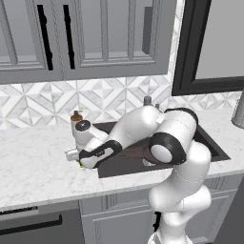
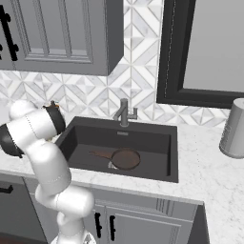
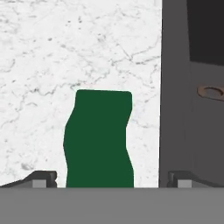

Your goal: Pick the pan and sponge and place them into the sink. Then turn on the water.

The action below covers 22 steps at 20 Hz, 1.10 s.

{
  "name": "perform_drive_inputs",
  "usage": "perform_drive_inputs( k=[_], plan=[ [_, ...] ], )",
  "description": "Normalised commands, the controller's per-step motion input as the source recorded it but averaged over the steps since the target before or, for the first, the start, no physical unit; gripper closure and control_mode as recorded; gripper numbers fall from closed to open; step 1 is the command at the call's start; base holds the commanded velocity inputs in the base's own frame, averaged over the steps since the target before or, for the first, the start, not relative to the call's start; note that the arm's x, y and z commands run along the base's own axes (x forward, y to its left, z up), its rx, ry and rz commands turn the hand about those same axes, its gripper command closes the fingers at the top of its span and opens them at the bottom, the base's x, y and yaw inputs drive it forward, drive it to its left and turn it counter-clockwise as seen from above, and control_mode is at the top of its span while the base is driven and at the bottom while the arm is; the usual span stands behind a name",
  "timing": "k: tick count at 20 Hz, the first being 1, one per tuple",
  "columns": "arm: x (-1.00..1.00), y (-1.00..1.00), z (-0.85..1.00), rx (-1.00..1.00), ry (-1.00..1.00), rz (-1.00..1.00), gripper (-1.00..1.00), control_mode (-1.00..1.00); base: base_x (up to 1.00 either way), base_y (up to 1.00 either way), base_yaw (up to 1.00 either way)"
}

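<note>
On veined white marble (image 3: 52, 65), wavy-edged green sponge (image 3: 98, 140) between pincer (image 3: 111, 178) tips

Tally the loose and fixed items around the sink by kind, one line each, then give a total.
Pan: 1, lying in the sink
Sponge: 1, on the counter between the open claw tips
Faucet: 1
Soap dispenser: 1
Grey canister: 1
Total: 5

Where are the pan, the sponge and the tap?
pan (image 2: 126, 158): right base view, middle of its round dish, in the sink.
sponge (image 3: 98, 139): hand view, middle of its green top.
tap (image 2: 124, 112): right base view, its upright stem.
</note>
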Motion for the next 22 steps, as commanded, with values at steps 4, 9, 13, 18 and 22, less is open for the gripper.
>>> perform_drive_inputs(
  k=[4, 9, 13, 18, 22],
  plan=[
    [0.28, 0.18, -0.29, 0.0, 0.06, 0.05, -1.0, -1.0, 0.0, 0.0, 0.0],
    [0.3, 0.09, -0.34, 0.0, 0.08, 0.05, -1.0, -1.0, 0.0, 0.0, 0.0],
    [0.26, 0.09, -0.41, 0.0, 0.1, 0.04, -1.0, -1.0, 0.0, 0.0, 0.0],
    [0.09, 0.07, -0.42, 0.0, 0.08, 0.02, 1.0, -1.0, 0.0, 0.0, 0.0],
    [-0.22, 0.0, -0.07, 0.0, -0.09, 0.0, 1.0, -1.0, 0.0, 0.0, 0.0]
  ],
)
